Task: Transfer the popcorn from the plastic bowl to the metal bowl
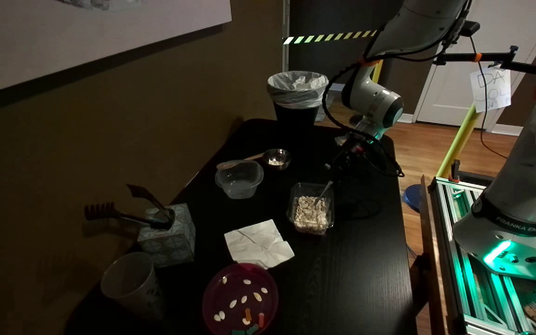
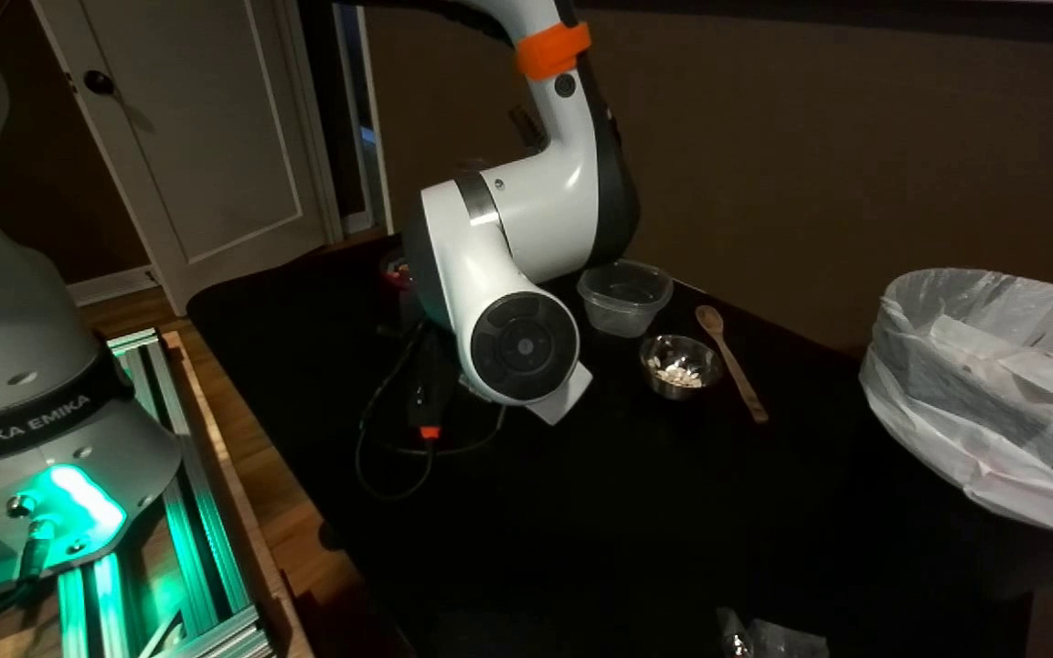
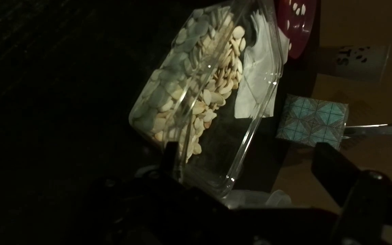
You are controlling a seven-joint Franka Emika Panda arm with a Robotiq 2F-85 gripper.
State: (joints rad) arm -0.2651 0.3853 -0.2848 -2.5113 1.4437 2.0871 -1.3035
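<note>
Right now, over the table (image 1: 361, 279), I have the gripper (image 3: 247, 149), its jaws spread apart, near the tub (image 1: 306, 190); whether a finger touches it I cannot tell. The metal bowl (image 2: 684, 347) stands beside a wooden spoon (image 2: 734, 370) and holds a few seeds (image 2: 673, 376), while most lie in the tub.

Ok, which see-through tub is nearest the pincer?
The rectangular tub holding seeds, close by the pincer. The rounder tub looks empty and sits farther away.
</note>
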